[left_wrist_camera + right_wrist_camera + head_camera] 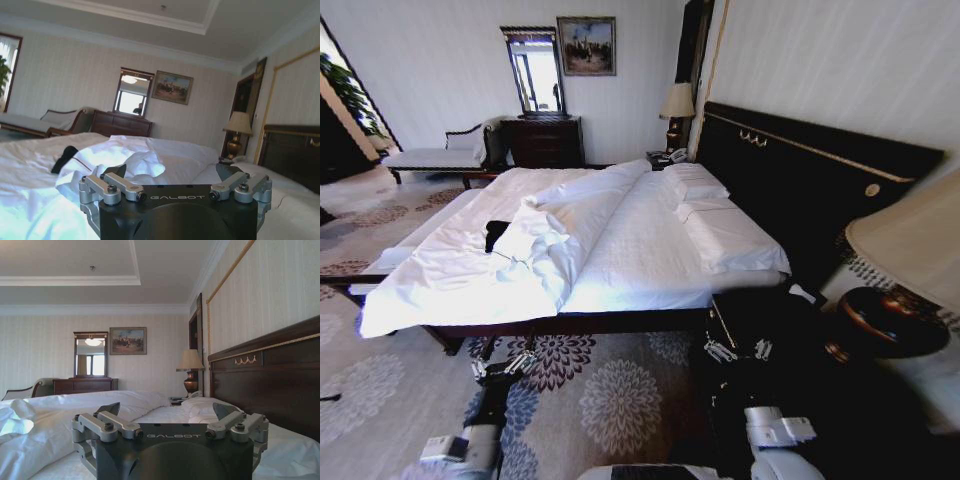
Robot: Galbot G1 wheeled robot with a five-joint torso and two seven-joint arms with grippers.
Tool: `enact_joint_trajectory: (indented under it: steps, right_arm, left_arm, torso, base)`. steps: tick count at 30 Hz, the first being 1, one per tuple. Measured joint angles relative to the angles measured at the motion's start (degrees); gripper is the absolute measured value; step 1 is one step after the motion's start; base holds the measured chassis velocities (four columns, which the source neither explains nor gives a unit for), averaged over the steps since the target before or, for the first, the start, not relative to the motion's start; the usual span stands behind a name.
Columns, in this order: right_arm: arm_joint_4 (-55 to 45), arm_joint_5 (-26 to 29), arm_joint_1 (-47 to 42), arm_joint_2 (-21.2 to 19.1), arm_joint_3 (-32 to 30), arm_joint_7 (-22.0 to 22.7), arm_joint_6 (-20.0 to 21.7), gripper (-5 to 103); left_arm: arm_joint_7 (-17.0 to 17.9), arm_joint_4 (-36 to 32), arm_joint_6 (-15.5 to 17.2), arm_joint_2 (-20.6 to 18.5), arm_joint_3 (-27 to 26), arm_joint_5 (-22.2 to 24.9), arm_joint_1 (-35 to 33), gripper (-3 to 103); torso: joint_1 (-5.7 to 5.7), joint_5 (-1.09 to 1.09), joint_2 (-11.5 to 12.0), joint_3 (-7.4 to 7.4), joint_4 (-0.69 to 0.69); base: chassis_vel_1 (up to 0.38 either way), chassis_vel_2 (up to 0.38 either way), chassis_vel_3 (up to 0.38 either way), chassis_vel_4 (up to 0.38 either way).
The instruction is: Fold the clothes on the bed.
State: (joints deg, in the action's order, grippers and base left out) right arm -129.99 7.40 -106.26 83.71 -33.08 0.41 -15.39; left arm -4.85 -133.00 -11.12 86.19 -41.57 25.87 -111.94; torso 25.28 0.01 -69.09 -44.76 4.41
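White sheets and a rumpled duvet (555,235) cover the bed (630,255), where the black T-shirt (496,234) lies beside the duvet's bunched fold. Both the left gripper (505,365) and right gripper (738,350) hover low at the bedside, fingers spread apart, holding nothing

The large bed (640,250) wears white sheets and a white crumpled duvet (535,240), with white pillows (705,200) against its dark brown wooden headboard (800,170), which carries a thin gold line and gold ornaments. A black cotton garment (496,233) shows as a dark patch among the white folds near the bed's left edge. The grey carpet (610,400) bears pale and dark purple flower medallions. The walls (45,350) are cream with faint vertical stripes. The gripper bodies are black with silver-grey linkages.
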Motion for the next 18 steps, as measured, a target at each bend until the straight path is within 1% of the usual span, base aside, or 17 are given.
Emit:
enact_joint_trajectory:
  steps: [1,3,6,11,15,16,18]
  right_arm:
    - [-0.01,0.00,-0.14,0.23,0.07,0.00,0.01,100]
    - [0.15,0.00,-0.29,0.55,0.08,0.01,-0.11,100]
    - [0.31,0.01,-0.32,0.79,0.06,0.02,-0.39,100]
    - [0.80,0.00,-0.33,1.05,0.05,0.02,-1.14,100]
    - [1.19,-0.36,-0.12,0.37,-0.37,-0.04,-1.60,100]
    - [1.19,-0.36,-0.12,0.37,-0.37,-0.04,-1.60,100]
    - [1.34,-0.74,0.01,-0.14,-0.78,-0.19,-2.00,100]
  left_arm:
    - [0.04,-0.18,0.47,-0.10,0.27,1.60,-0.09,100]
    - [0.13,-0.30,0.98,-0.27,0.41,2.95,-0.09,100]
    - [0.12,-0.41,1.09,-0.37,0.30,3.01,-0.08,100]
    - [-0.25,-1.25,1.08,-0.33,-0.03,1.48,-0.42,100]
    - [-0.93,-1.21,0.97,-0.23,-0.36,-2.02,-0.11,100]
    - [-0.93,-1.21,0.97,-0.23,-0.36,-2.02,-0.11,100]
    - [-1.00,-0.98,1.62,-0.31,-0.55,-3.77,0.35,100]
  torso:
    - [0.00,-0.01,0.00,0.00,0.00]
    - [0.00,-0.02,0.00,0.00,0.00]
    - [0.00,-0.02,0.00,0.00,0.00]
    - [0.00,-0.02,0.00,0.00,0.00]
    - [0.00,-0.01,0.00,0.00,0.00]
    - [0.00,-0.01,0.00,0.00,0.00]
    - [0.00,-0.01,-0.01,0.00,0.00]
  base:
    - [-0.125,0.139,0.143,-0.136]
    - [-0.132,0.141,0.147,-0.135]
    - [-0.133,0.135,0.148,-0.130]
    - [-0.101,0.128,0.116,-0.131]
    - [-0.117,0.130,0.129,-0.135]
    - [-0.128,0.125,0.134,-0.130]
    - [-0.138,0.134,0.129,-0.136]
